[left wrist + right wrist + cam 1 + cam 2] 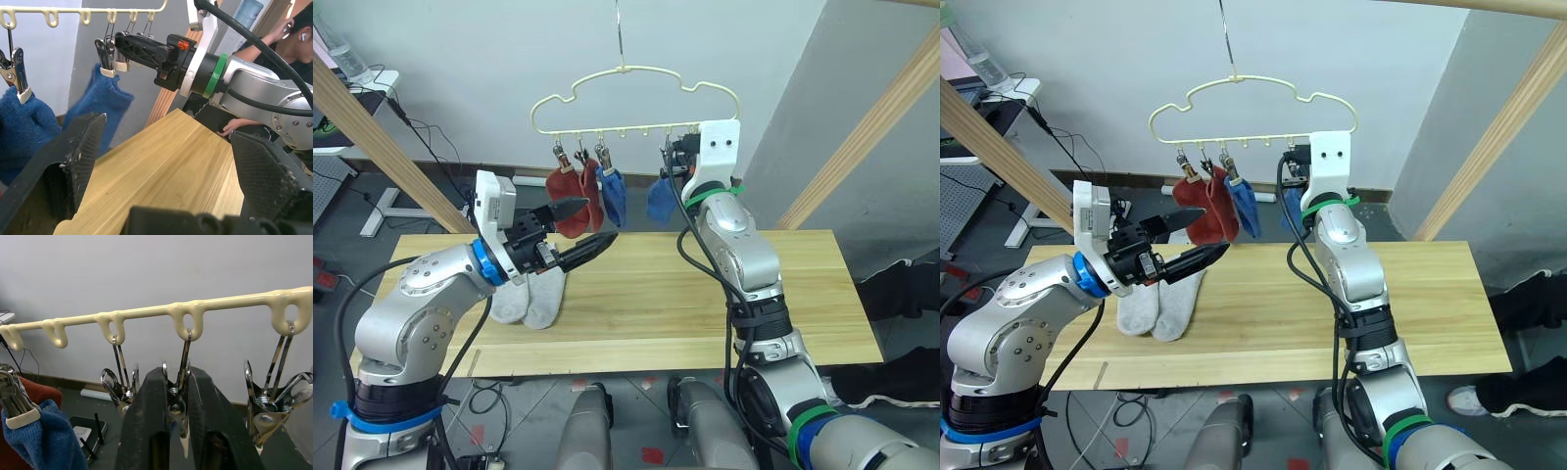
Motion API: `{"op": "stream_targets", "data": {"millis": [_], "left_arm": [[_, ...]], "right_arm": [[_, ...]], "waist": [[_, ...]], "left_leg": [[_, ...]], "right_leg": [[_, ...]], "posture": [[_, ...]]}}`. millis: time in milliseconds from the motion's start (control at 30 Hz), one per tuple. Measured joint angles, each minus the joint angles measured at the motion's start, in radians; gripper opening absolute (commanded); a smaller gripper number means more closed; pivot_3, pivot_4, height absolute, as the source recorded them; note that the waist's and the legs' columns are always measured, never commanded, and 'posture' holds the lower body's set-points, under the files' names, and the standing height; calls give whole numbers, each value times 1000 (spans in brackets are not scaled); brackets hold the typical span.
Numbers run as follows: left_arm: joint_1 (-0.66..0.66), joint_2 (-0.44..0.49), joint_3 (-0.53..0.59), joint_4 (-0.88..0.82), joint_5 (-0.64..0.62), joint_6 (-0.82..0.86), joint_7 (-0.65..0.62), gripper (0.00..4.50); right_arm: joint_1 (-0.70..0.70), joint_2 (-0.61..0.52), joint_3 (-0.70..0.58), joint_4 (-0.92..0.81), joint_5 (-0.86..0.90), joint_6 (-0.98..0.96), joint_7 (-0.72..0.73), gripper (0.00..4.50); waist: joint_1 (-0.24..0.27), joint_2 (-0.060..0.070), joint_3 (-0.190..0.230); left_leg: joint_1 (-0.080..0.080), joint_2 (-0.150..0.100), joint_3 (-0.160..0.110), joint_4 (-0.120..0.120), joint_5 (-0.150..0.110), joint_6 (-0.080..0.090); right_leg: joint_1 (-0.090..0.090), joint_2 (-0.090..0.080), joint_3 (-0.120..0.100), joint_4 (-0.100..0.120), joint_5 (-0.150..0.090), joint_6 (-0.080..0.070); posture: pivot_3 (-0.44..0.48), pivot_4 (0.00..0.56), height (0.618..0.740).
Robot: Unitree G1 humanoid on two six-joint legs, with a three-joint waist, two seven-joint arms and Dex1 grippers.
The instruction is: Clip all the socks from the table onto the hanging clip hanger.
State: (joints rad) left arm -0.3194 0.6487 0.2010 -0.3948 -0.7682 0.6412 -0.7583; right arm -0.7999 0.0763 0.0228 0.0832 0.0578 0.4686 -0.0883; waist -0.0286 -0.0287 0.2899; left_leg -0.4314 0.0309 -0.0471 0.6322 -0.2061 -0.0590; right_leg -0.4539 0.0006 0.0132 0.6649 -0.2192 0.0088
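a clip [182, 423] is squeezed by the right gripper [172, 396] on the clip hanger [636, 98].

the right gripper is pinched shut on a silver clip, up at the hanger, just beside a blue sock [660, 199] that hangs there. the left gripper [579, 228] is held wide open with nothing in it, above the table [705, 294]. two red socks [573, 201] and another blue sock [612, 194] are clipped on the hanger too. two grey socks [529, 297] are left lying on the table, under the left arm. to do this step well, the clip should likely be let go slowly, so the sock is gripped tight and is not dropped. the grey socks are probably to be picked up next.
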Motion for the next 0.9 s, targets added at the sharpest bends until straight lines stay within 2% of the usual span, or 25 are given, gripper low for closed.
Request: {"op": "stream_targets", "data": {"millis": [233, 400, 567, 767, 900], "left_arm": [[18, -9, 0, 2, 1, -4, -6, 4500], [57, -5, 0, 2, 6, 0, -12, 4500], [122, 15, -13, 35, 91, -42, -20, 4500], [200, 14, -43, 133, 233, -153, -10, 4500], [199, 12, -40, 271, 343, -243, 48, 4500]], "right_arm": [[0, -17, -3, -26, 8, 26, 21, 219], [-3, -74, -61, -109, 123, 188, 119, 219], [-67, -143, -216, -172, 346, 511, 208, 219], [-192, -96, -466, -168, 570, 887, 171, 219], [-234, -68, -564, -158, 626, 1010, 138, 219]], "waist": [[0, 0, 0], [0, 0, 0], [0, 1, 0], [-4, 1, 1], [-2, 2, 1]], "left_leg": [[0, 0, 0, 0, 0, 0], [0, 0, 0, 0, 0, 0], [0, 0, -1, 0, 0, 0], [0, 1, 0, -2, 0, 0], [0, 1, 1, -2, 0, 0]], "right_leg": [[0, 0, 0, 0, 0, 0], [0, 0, 0, 0, 0, 0], [0, 0, 0, 0, 0, 0], [-1, 1, 0, 0, 0, -1], [-1, 0, 1, -1, 0, -1]], "posture": [[56, 289, 740], [41, 295, 740], [28, 303, 740], [20, 311, 740], [17, 313, 740]]}}
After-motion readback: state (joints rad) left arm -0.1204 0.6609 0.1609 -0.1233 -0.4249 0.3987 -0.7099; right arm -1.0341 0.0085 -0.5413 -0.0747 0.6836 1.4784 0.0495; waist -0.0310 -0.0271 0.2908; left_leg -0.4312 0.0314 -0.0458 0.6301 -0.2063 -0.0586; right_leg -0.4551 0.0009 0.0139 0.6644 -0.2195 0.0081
